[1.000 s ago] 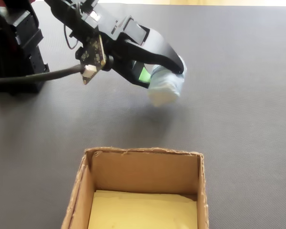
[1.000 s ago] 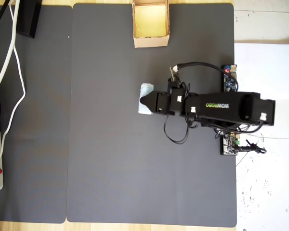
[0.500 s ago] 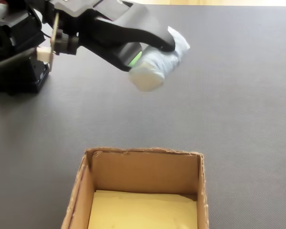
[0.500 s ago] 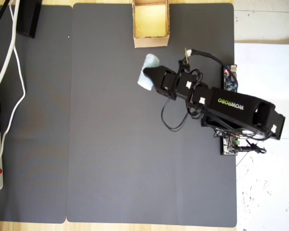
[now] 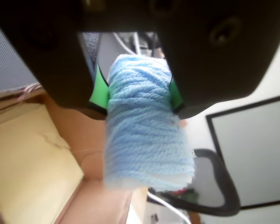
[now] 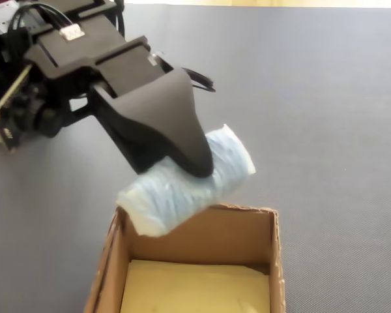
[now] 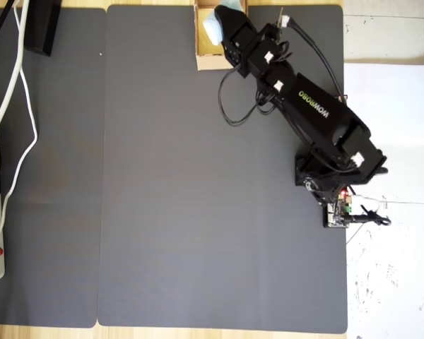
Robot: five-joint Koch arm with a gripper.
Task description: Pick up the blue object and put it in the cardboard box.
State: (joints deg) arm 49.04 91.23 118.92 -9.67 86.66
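Blue roll held above the box's rim

The blue object (image 6: 186, 186), a pale blue wound roll with ridged strands, hangs tilted in the claw (image 6: 182, 166), its lower end by the far wall of the cardboard box (image 6: 202, 238); the box is tan, open-topped, yellowish inside, sitting at 12 o'clock on the grey surface (image 7: 198, 212) in the overhead view.

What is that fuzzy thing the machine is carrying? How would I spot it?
Find the black robot arm over the grey mat. Its fingers clamp a pale blue wound yarn roll, above the tan cardboard box. It is the only soft, ridged, blue thing.
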